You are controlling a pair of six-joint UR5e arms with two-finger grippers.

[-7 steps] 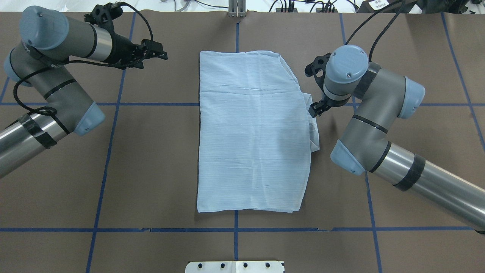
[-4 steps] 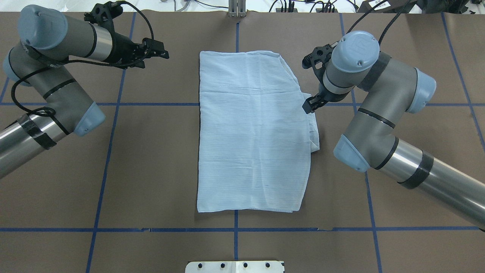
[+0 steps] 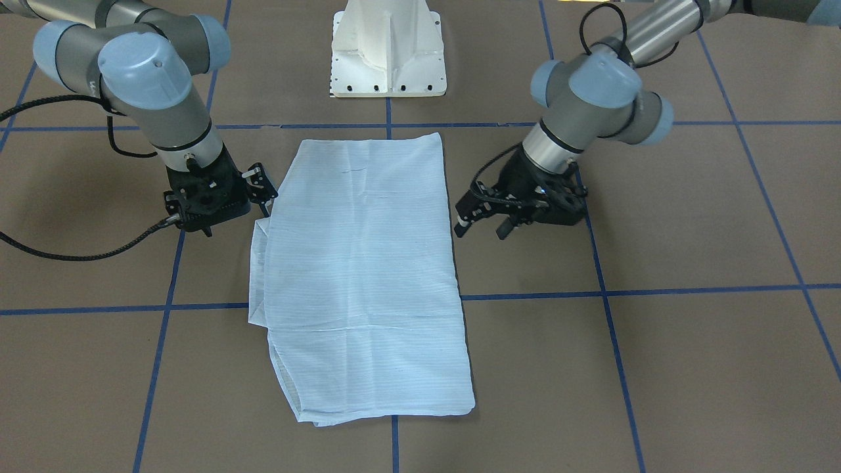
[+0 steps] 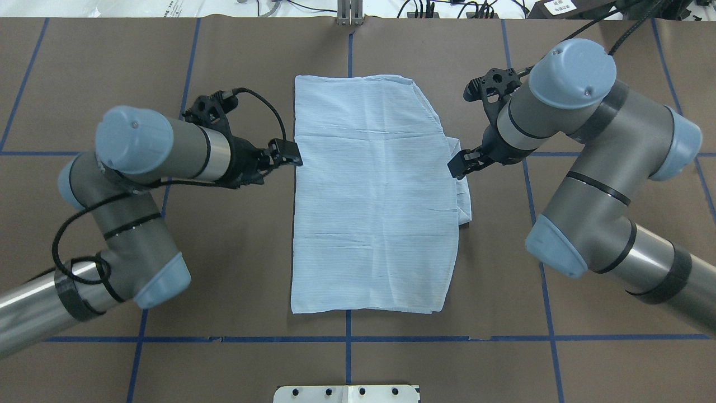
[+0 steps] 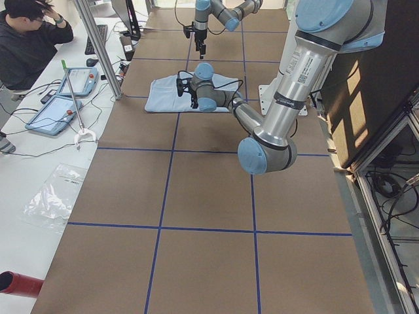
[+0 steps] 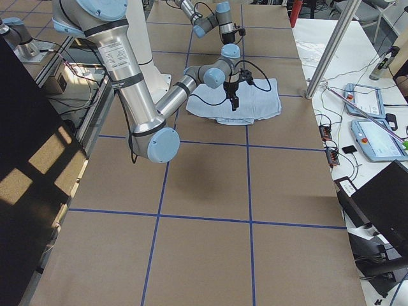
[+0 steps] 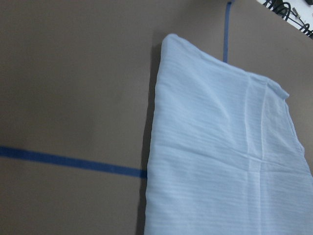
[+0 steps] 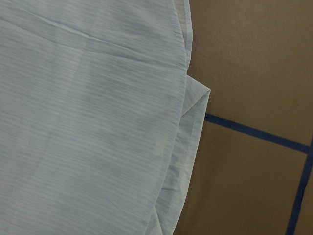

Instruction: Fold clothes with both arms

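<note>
Left claw (image 3: 482, 229) swung to shirt (image 4: 375, 196) edge; front view shows it spread; right claw (image 4: 457, 166), spread too.

the shirt (image 7: 220, 161) runs off the bottom and right edges of the left wrist view, and off the top, left and bottom of the right wrist view. in the overhead view the right gripper (image 4: 456, 166) sits half under its own wrist — whether it touches the cloth edge cannot be told. in both side views it and the left gripper (image 3: 483, 228) are too small to judge
</note>
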